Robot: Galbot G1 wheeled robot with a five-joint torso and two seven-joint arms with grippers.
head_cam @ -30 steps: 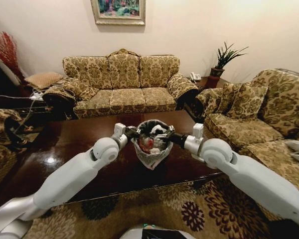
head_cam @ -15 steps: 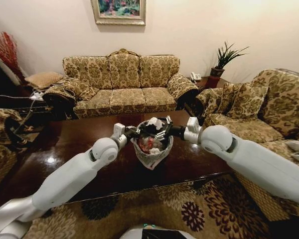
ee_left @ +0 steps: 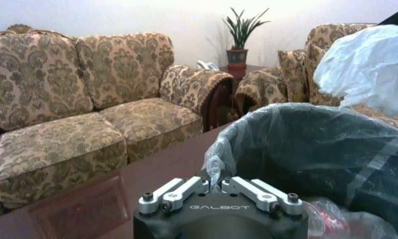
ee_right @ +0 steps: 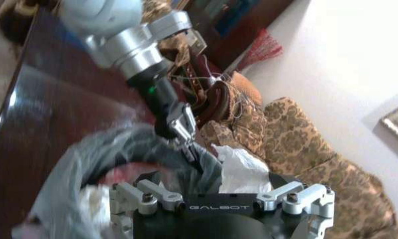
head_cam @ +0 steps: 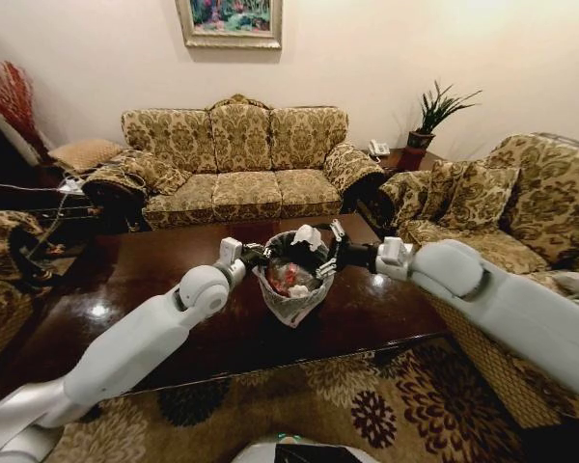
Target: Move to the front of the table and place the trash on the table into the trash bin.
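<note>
— Where's the trash bin?

— I see the trash bin [head_cam: 291,282] standing on the table [head_cam: 125,280], toward its front edge, near the middle. Red-and-white trash [head_cam: 283,279] lies inside the liner.

— And your grippers?

— My left gripper [ee_left: 216,188] is pressed together on the bin's liner rim. My right gripper [head_cam: 320,253] hovers over the bin's mouth, wide open, with a white piece of trash hanging from one finger.

— Behind?

— A patterned sofa [head_cam: 236,164] beyond the table's far edge.
</note>
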